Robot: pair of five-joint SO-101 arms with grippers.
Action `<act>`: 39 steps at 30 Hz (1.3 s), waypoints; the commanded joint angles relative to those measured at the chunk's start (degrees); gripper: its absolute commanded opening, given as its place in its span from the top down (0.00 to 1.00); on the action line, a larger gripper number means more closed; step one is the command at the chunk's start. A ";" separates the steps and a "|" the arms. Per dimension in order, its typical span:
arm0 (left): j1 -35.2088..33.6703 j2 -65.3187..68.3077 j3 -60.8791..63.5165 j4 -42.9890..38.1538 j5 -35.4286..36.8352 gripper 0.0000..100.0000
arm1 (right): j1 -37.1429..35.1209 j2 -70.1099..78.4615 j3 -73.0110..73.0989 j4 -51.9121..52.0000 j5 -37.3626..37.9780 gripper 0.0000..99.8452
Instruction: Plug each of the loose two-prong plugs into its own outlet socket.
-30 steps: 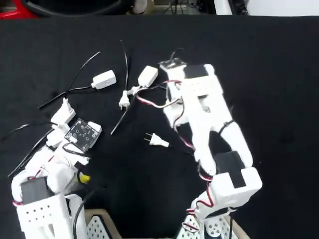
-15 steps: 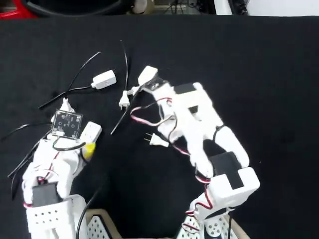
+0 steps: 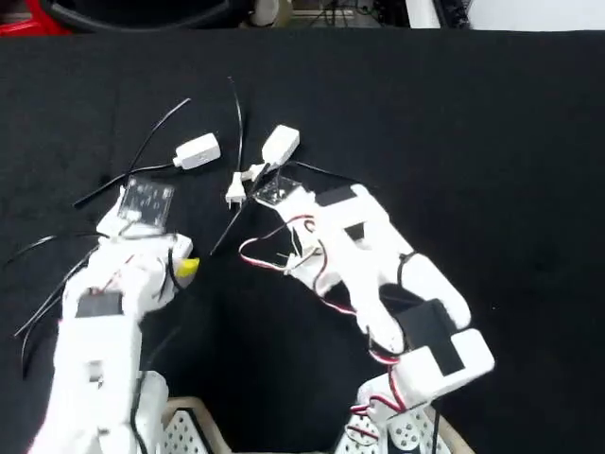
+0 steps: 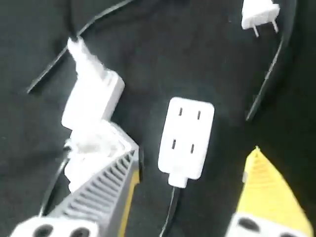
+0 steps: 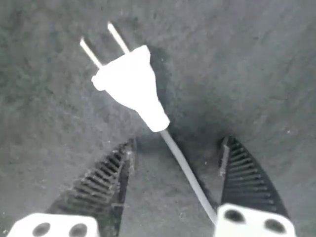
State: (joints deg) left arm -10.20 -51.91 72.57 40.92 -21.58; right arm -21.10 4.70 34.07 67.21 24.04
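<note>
A white two-prong plug point(image 5: 131, 86) lies on the black cloth just ahead of my right gripper point(image 5: 177, 148). The gripper is open and the plug's cord runs back between its fingers. In the high view the right arm's wrist point(image 3: 276, 191) sits beside a white plug point(image 3: 235, 194). My left gripper point(image 4: 195, 152) is open above a white outlet socket point(image 4: 186, 143) with two pairs of slots. Its yellow finger point(image 4: 266, 192) is on one side and its grey finger on the other. A white adapter plug point(image 4: 91, 96) lies close by, and another plug point(image 4: 259, 15) lies farther off.
Two more white sockets point(image 3: 198, 149) point(image 3: 280, 144) with black cords lie at the back of the black table point(image 3: 492, 142). Thin black cords trail along the table's left side. The left arm point(image 3: 113, 293) stands at the near left.
The right arm has swung left and nearer, now covering the loose plug at the table's middle. The left arm has stretched away from its base, over the socket.
</note>
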 commanded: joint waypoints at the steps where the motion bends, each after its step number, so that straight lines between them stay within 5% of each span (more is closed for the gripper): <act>1: -3.21 14.95 -13.41 -0.62 -3.08 0.67 | -0.70 -4.00 1.19 -0.53 0.18 0.73; 9: -4.09 33.76 -30.37 10.64 -10.55 0.67 | -0.70 -5.05 1.80 -0.53 0.18 0.73; 25: -0.84 55.38 -39.60 9.14 -10.29 0.68 | -0.35 -5.32 1.71 -0.62 0.18 0.73; 33: 1.54 55.56 -42.59 14.24 -10.90 0.98 | -0.35 -5.14 1.71 -0.62 0.18 0.73; 39: 5.23 55.47 -44.09 23.03 -19.52 0.97 | -0.09 -5.58 1.71 -0.26 0.18 0.73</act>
State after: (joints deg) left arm -6.15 3.82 30.73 60.62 -37.41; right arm -21.19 1.98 35.82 67.12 23.87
